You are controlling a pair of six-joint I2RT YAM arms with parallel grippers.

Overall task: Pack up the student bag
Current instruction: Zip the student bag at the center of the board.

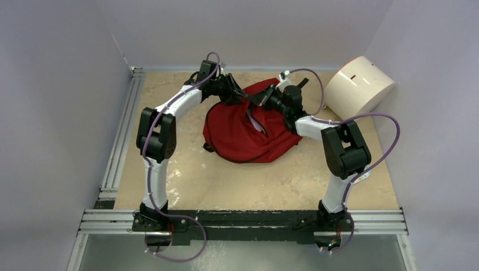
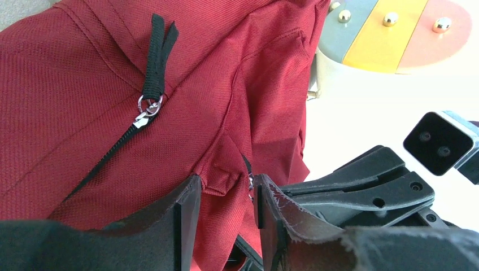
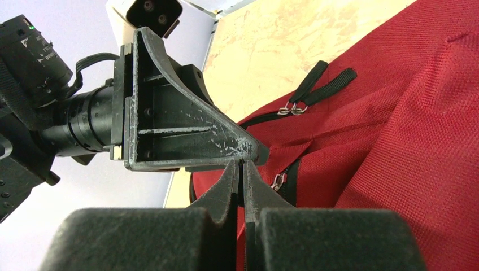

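The bag (image 1: 237,135) lies slumped on the far middle of the table (image 1: 226,180). Both my arms reach in over its far edge, their tips almost meeting.

My left pincer (image 2: 226,195) stands about a third open. A raised fold of the bag's red cloth fills the gap. The fold lies against the fingers (image 2: 186,220) and creases run up from it, but I am not yet grasping the bag there. A small metal slider (image 2: 250,185) sits on that fold, just beside the right-hand finger. Up the cloth to the left, a zip line ends in a ring and a black tab (image 2: 157,56), which neither pincer touches.

My right pincer (image 3: 242,169) is clenched, its fingertips pressed together with no gap showing. The tips sit right under the flat side of the left pincer's finger, at the same fold. I cannot tell whether they touch it or are only very close. A zip ring (image 3: 278,181) hangs just to the right of the tips. I also cannot tell whether a thin bit of tab or cloth is caught between them. Two more black pulls (image 3: 319,84) lie on the cloth beyond, near the bare table.

The white box (image 1: 366,84) stands at the far right, apart from the bag.
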